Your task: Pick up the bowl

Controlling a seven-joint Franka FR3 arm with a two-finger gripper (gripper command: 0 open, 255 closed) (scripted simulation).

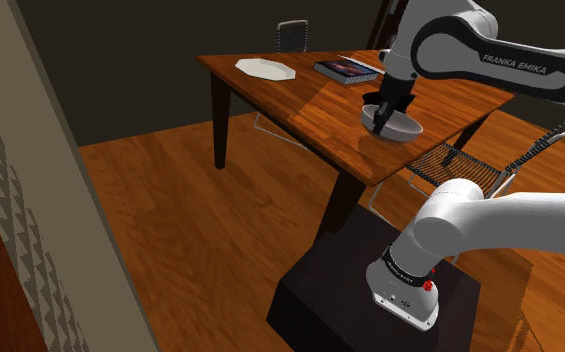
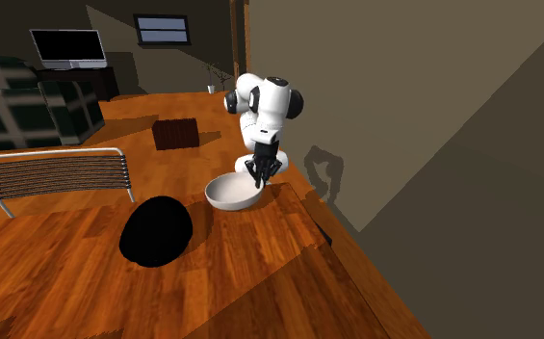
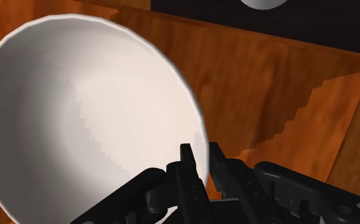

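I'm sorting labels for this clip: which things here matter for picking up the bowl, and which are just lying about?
Job in hand: white bowl; end effector clasping its rim.
Lying about: white plate; book; wire chair.

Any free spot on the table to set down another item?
The biggest bare patch is the table's middle and near edge in the shoulder view. It is bordered by the plate and book on the far side and by the bowl on the right. The bowl's corner is crowded: the gripper clasps its rim, and a chair stands close by.
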